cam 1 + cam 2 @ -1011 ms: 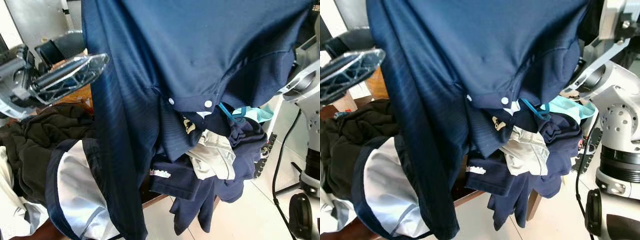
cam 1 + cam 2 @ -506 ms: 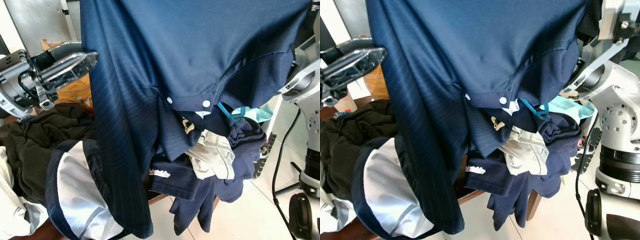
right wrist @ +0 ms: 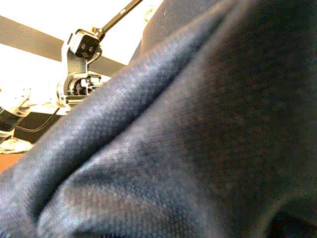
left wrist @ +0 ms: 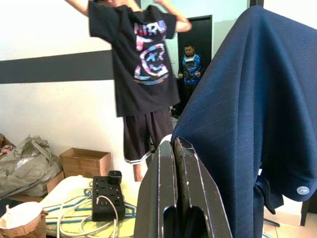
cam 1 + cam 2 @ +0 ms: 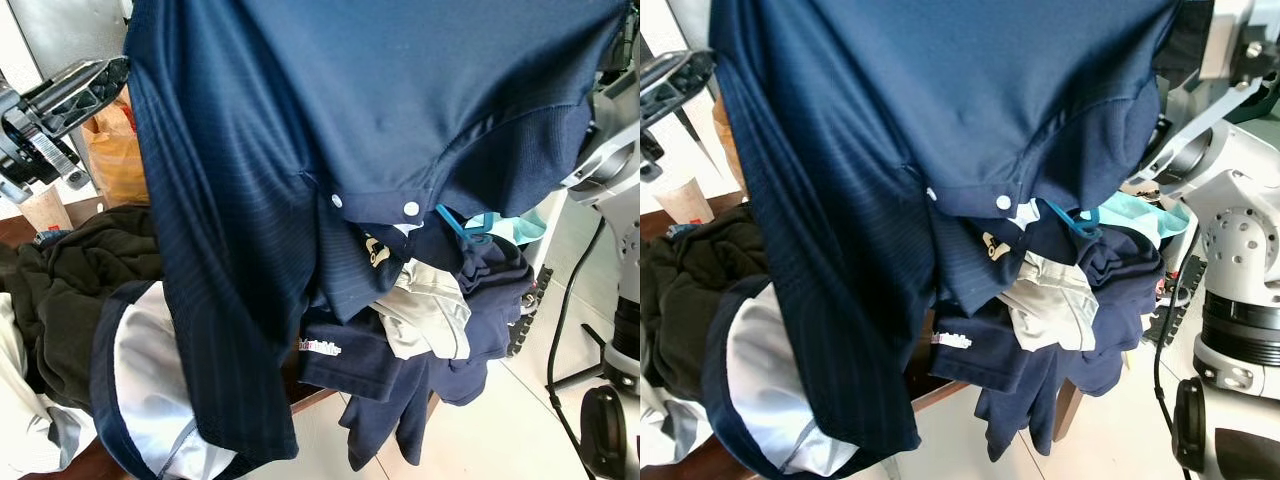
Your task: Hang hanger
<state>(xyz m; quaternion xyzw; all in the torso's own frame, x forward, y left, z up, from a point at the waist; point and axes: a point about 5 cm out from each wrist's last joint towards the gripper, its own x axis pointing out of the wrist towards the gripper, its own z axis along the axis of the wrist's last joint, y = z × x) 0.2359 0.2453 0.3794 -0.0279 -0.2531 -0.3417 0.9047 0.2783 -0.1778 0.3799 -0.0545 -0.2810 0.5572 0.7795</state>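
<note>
1. A navy polo shirt is held high in front of the head camera, draping over a heap of clothes on the wooden surface.
2. The left pincer is closed on the shirt's edge.
3. The right pincer's state cannot be told; fabric covers its camera.
4. The hanger itself is mostly hidden, presumably inside the shirt.
5. Judged step: carrying the garment. Next, find a rail and hook it.
</note>
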